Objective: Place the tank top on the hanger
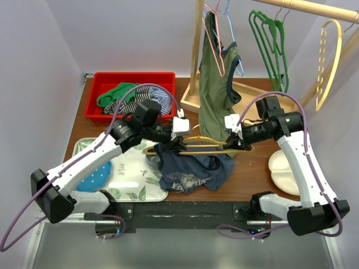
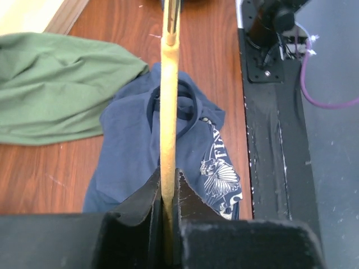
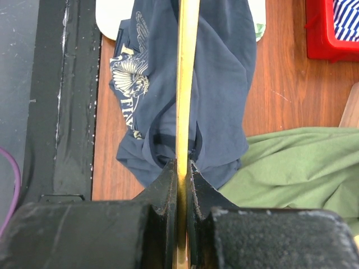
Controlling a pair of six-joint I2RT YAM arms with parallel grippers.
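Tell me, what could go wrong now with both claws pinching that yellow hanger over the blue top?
1. Both the left gripper and right gripper pinch the thin hanger; uneven pulling might twist it loose.
2. The tank top lies bunched beneath, and may drop away when lifted.
3. The green top lies against it and could snag.

This is a robotics lab bench, dressed up as a laundry corner. Two white robot arms, the left arm [image 1: 84, 162] and the right arm [image 1: 303, 162], are bolted to a black mounting plate [image 1: 185, 214] at the near edge of a wooden table [image 1: 252, 168], with purple cables [image 2: 331, 105] looping off them. Plain pale walls [image 1: 39, 67] box the table in on the left and far sides. The props are mostly laundry things — a wooden rack [image 1: 197, 50] with green hangers [image 1: 283, 56] at the far right, a red bin [image 1: 134, 77] of garments at the far left, and the tank top [image 1: 190, 171] crumpled mid-table.
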